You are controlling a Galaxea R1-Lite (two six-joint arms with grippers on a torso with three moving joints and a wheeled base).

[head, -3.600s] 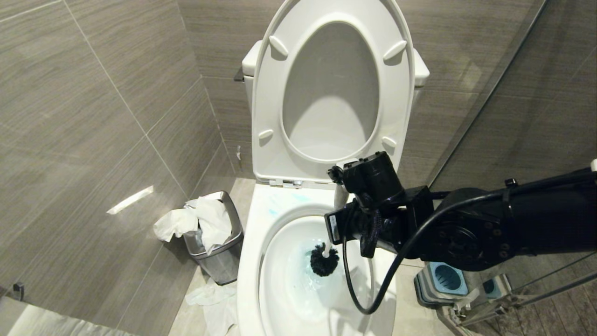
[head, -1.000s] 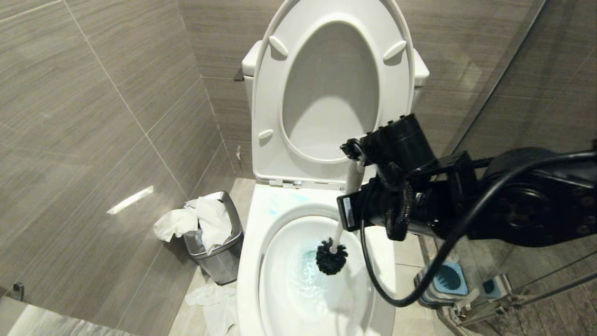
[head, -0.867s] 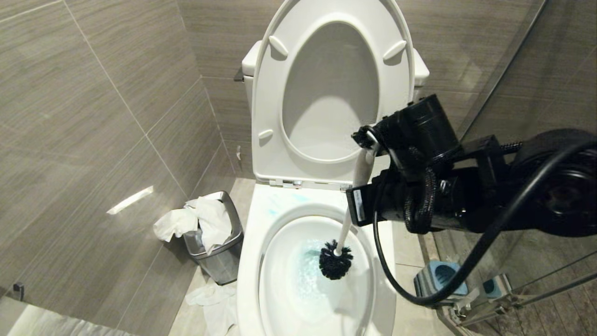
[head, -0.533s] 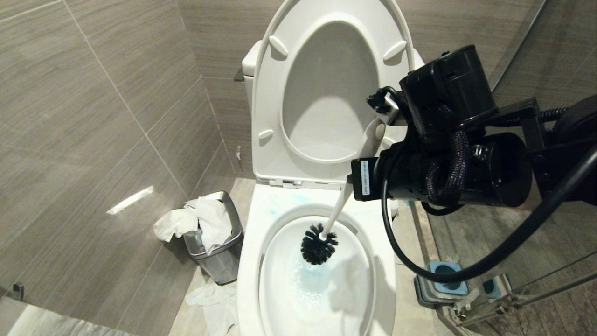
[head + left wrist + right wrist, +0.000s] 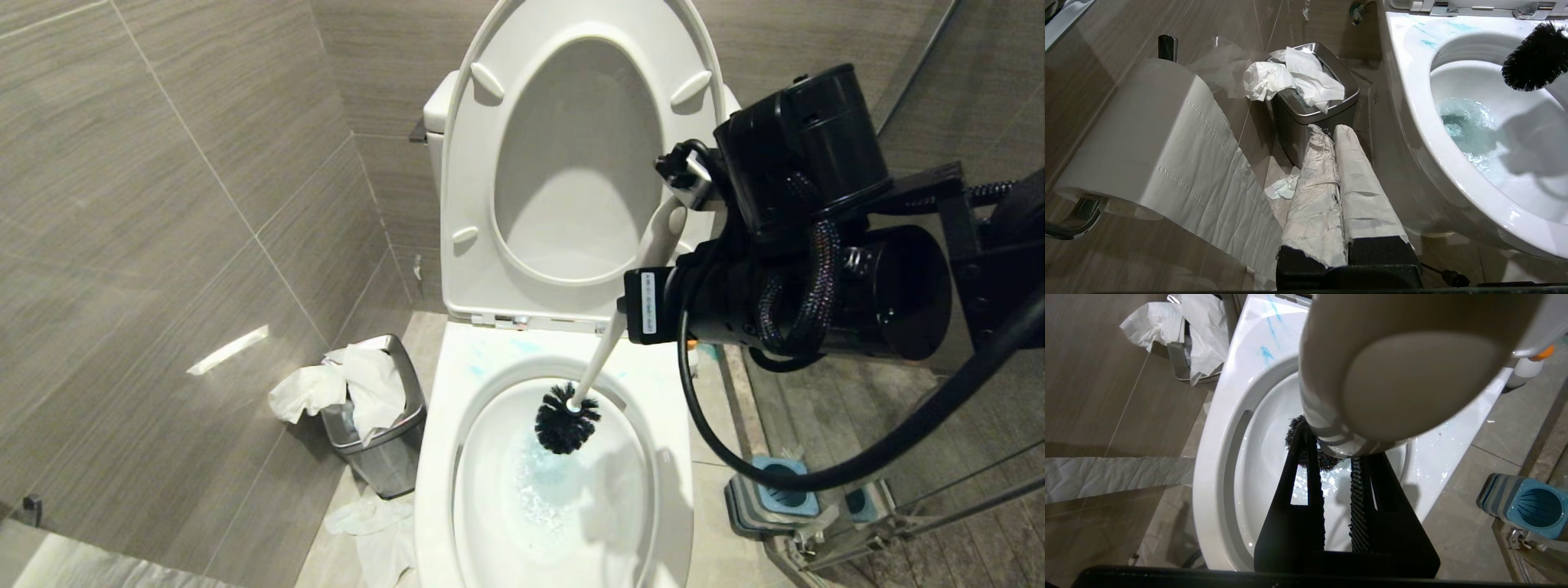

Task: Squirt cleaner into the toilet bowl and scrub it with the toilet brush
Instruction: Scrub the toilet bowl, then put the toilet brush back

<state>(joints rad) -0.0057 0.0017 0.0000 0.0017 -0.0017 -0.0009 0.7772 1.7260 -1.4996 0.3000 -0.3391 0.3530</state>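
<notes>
White plastic toilet brush [image 5: 608, 335] pinched high on its handle by my right tool [image 5: 1337, 457], bristles at the toilet bowl [image 5: 445, 457] rim's twelve o'clock. I judge it light, stiff, slippery; I'd grip mid-handle. Left tool [image 5: 1336, 134] pressed together, parked.

Access to the toilet bowl [image 5: 445, 457] is bounded behind by the raised seat and lid [image 5: 461, 163]. The near inner wall is left open, while the far part is occupied by the toilet brush [image 5: 566, 417]. Passage is narrowed leftward by a steel bin [image 5: 384, 453] and rightward by a blue-grey holder [image 5: 780, 486].
</notes>
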